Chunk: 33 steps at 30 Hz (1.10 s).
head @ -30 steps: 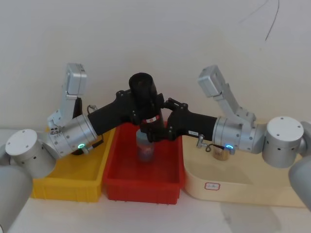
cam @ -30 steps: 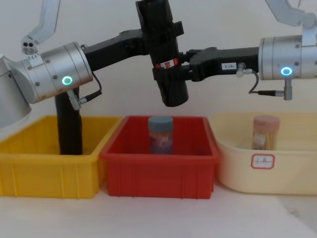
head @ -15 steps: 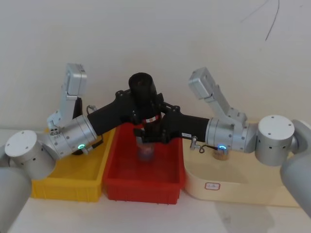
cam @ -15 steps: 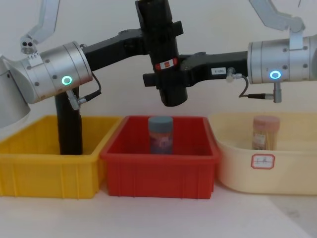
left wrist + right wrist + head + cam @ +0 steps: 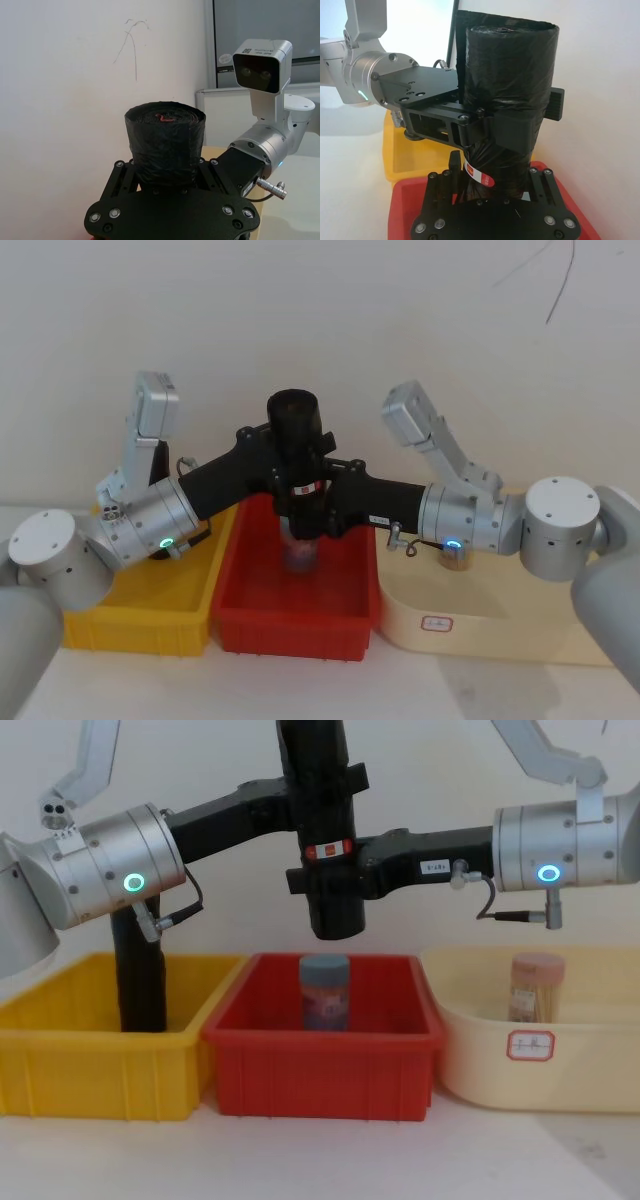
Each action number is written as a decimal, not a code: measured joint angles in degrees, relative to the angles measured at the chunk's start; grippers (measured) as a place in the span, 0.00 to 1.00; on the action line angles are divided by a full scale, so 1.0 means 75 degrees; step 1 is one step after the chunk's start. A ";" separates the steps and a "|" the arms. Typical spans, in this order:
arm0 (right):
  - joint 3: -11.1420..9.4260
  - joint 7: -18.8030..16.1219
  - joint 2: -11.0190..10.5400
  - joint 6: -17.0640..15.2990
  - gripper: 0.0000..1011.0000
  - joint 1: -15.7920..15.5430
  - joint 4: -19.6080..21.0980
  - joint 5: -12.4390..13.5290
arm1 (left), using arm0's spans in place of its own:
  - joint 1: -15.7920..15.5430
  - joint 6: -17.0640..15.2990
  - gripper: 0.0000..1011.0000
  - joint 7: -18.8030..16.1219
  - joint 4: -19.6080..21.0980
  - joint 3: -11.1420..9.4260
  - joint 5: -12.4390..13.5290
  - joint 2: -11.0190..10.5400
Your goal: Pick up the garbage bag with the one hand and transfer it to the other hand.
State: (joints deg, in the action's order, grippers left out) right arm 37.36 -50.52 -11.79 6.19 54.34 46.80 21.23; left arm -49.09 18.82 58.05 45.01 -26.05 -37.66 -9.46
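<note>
**Handover above the red bin: secure second grip before release**

Garbage bag roll (image 5: 325,830) upright above red bin (image 5: 320,1065), clamped high by left end effector (image 5: 318,788). Right end effector (image 5: 328,883), at 3 o'clock, closing around lower half. Confirm firm squeeze, then loosen left.

Head view: high, looking forward and down over three bins.
Chest view: low, level, facing the bins' front walls.
Wrist views: very close, facing each other across the garbage bag (image 5: 507,95).
Shared: all four take in the roll above the red bin (image 5: 320,1060).
</note>
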 joint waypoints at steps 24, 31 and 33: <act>0.0023 -0.0041 0.0037 0.0022 0.57 0.0025 -0.0055 -0.0018 | 0.0024 0.0001 0.43 -0.0061 0.0047 -0.0011 0.0012 -0.0019; 0.0023 -0.0048 0.0042 0.0023 0.57 0.0029 -0.0060 -0.0019 | 0.0024 0.0001 0.44 -0.0069 0.0051 -0.0011 0.0012 -0.0016; 0.0024 -0.0052 0.0043 0.0023 0.57 0.0029 -0.0061 -0.0019 | 0.0024 0.0001 0.48 -0.0073 0.0053 -0.0011 0.0012 -0.0015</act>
State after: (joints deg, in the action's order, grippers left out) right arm 37.54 -50.91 -11.46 6.37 54.56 46.35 21.09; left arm -48.91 18.83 57.50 45.40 -26.13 -37.57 -9.57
